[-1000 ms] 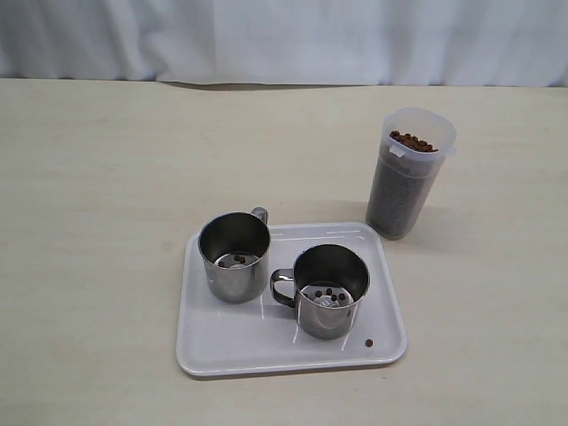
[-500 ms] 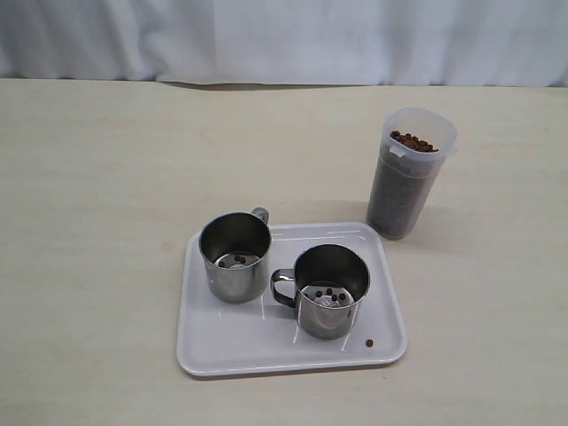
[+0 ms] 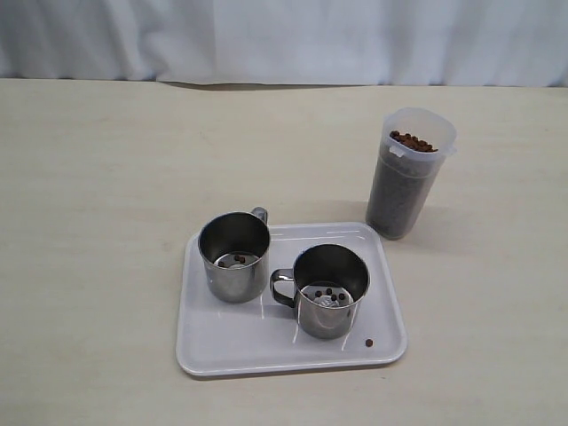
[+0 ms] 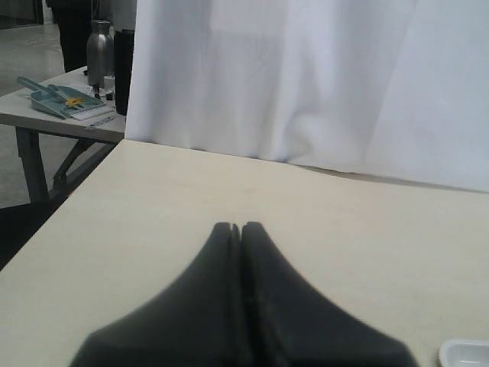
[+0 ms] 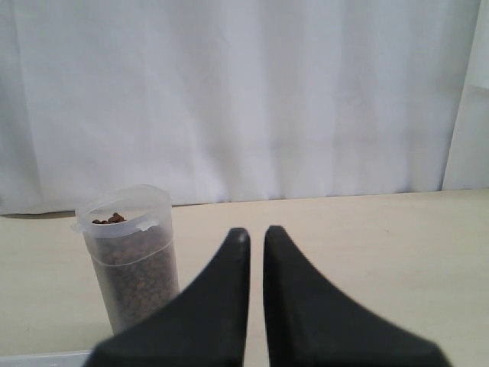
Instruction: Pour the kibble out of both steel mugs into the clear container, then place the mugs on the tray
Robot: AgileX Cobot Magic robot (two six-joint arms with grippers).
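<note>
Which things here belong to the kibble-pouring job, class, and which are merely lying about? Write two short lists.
Belong to the job: left steel mug, right steel mug, white tray, clear container, kibble.
Lying about: white curtain, metal bottle, blue scoop on the far side table.

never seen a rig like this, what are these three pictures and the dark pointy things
It is a two-armed robot. One picture looks down on the table from a camera off the arms. The other two come from cameras on each wrist; the dark shapes are the left hand and right hand, both shut and empty. On the tray stand one steel mug and a second steel mug, each holding a few bits of kibble. Beside the tray, the clear container is nearly full of it.
</note>
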